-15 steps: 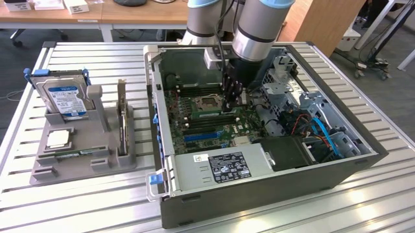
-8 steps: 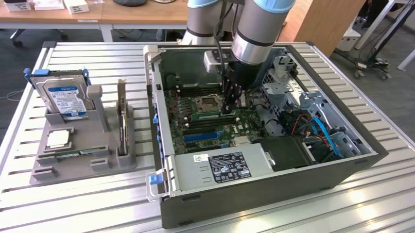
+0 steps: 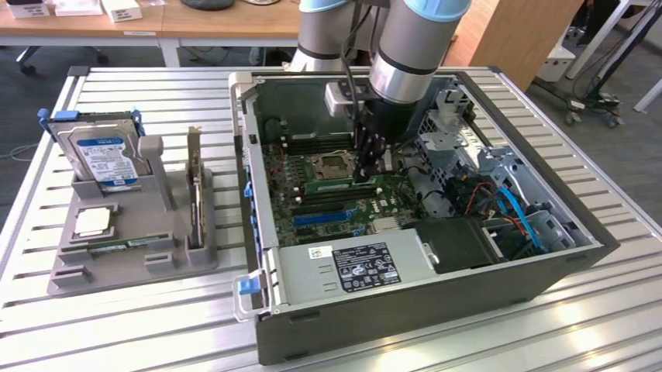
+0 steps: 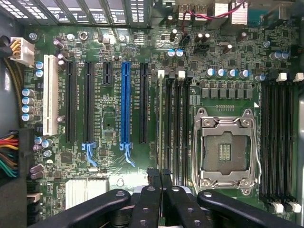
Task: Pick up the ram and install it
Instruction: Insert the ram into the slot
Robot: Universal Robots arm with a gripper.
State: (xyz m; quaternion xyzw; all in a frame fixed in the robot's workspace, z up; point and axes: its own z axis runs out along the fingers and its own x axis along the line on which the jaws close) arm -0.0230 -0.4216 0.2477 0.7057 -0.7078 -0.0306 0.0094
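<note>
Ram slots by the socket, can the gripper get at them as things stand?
Probably yes: the case is open, the gripper hangs right over those slots, and no cable or card crosses them.

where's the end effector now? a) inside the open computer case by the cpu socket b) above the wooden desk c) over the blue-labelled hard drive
a: the black end effector reaches into the open dark grey computer case, low over the green motherboard beside the square silver CPU socket.

One gripper (image 3: 367,177), one computer case (image 3: 414,310), one hard drive (image 3: 104,159), one expansion card (image 3: 194,198).
</note>
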